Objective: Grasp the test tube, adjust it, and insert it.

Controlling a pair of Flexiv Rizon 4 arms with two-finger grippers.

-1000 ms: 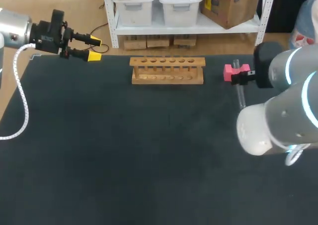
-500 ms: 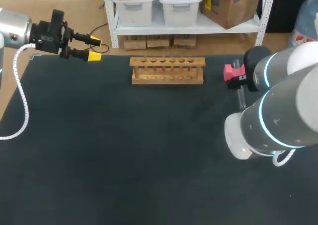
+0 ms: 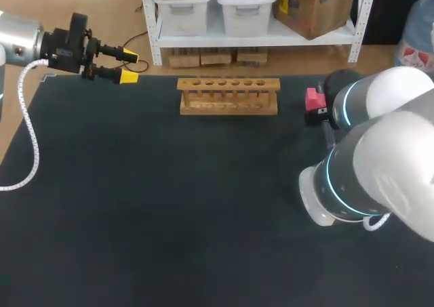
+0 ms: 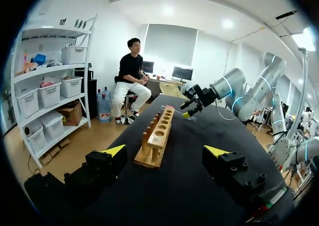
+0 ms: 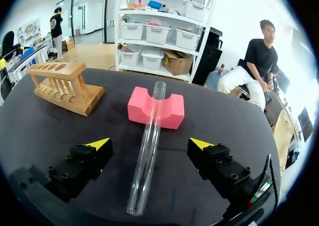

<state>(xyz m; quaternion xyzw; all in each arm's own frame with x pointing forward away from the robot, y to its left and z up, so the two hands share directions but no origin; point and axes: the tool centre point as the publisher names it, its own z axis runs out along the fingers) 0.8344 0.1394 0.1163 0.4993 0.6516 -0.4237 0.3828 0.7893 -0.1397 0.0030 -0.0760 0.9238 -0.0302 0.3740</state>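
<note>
A clear test tube (image 5: pixel 148 141) lies on the black table, its mouth end resting in the notch of a pink foam block (image 5: pixel 155 108). My right gripper (image 5: pixel 150 144) is open and straddles the tube's middle, one finger on each side, neither touching it. In the head view my right arm hides part of the tube, and only part of the pink block (image 3: pixel 313 98) shows. The wooden rack (image 3: pixel 228 95), with a row of holes, stands at the back middle. My left gripper (image 3: pixel 127 64) hangs open and holds nothing at the far left corner, facing the rack (image 4: pixel 157 138).
My right arm's bulky body (image 3: pixel 369 165) covers the right part of the table (image 3: pixel 169 205). The rack (image 5: pixel 65 86) stands well off to one side of the right gripper, beyond the block.
My right arm has swung in toward the middle, now hiding part of the tube and part of the pink block in the head view. The left arm has not moved.
</note>
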